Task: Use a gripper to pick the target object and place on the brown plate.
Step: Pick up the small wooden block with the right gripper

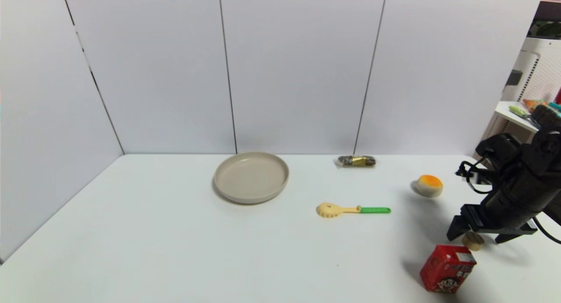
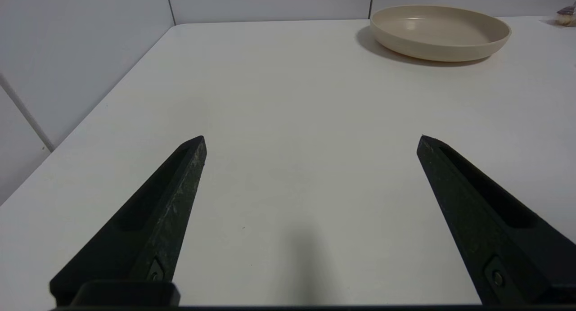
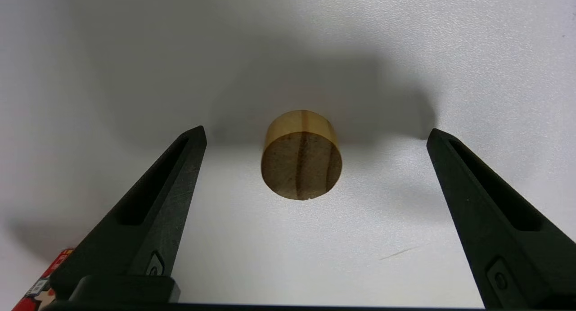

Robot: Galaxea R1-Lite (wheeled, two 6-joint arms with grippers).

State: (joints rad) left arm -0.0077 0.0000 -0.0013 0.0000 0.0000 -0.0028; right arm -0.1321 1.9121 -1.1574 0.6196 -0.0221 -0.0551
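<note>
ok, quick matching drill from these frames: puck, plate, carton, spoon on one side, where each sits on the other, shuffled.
Things:
1. puck
2. plate
3. carton
4. spoon

Places:
A. near edge of the table, just in front of the right gripper
B. between the open fingers of the right gripper
C. mid table, between plate and bun
D. far side of the table, close to the back wall, nothing on it

Pairs: 1-B, 2-D, 3-A, 4-C

The left gripper is open over bare table, away from all four.
</note>
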